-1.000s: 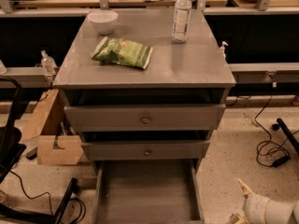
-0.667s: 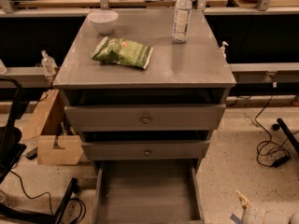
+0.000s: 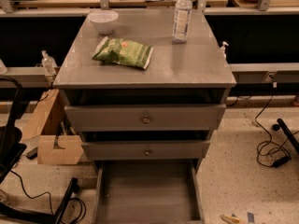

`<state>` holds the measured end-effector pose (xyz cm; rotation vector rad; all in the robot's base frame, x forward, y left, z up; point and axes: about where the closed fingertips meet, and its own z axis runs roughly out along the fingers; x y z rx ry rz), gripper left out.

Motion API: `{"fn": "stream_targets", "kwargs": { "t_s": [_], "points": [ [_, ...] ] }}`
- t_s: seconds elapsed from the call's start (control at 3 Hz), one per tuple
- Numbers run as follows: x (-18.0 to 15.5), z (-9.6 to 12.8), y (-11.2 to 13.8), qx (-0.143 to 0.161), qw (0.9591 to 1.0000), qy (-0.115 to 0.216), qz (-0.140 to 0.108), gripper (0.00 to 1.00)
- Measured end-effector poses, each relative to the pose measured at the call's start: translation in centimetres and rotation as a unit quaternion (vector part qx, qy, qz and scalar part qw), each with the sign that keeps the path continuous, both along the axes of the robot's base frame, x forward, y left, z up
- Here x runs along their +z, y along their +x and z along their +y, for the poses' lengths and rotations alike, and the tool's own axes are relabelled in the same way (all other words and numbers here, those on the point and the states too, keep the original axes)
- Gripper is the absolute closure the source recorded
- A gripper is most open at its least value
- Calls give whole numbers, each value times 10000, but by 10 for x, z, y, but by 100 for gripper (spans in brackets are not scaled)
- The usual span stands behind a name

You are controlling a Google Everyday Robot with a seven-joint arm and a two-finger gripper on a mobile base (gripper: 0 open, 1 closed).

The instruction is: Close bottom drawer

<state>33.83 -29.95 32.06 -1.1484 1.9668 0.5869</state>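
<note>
Grey bottom drawer (image 3: 147, 190) open; gripper tip just in frame at lower right, arm outside; cannot tell fingers' state.

Single camera view, raised, fairly near, facing forward and tilted down over the grey surface (image 3: 187, 64), open bottom drawer (image 3: 147, 190) cropped at the lower edge, gripper (image 3: 231, 219) perhaps just peeking in at lower right.

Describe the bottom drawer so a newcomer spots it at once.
Find the grey cabinet with a green bag on top; the bottom drawer is lowest of three. Only it is pulled far out, long tray showing; the gripper shows at lower right.
</note>
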Motion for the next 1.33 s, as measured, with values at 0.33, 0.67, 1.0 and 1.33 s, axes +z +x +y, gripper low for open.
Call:
{"fn": "stream_targets", "kwargs": {
  "t_s": [0.33, 0.67, 1.0, 1.33],
  "points": [
    [-28, 15, -19, 232, 9994, 143, 233, 72],
    [-27, 16, -18, 236, 9993, 149, 230, 97],
    [-63, 32, -30, 339, 9976, 211, 563, 100],
    [-105, 46, -48, 392, 9950, 239, 885, 100]
  ]
}}
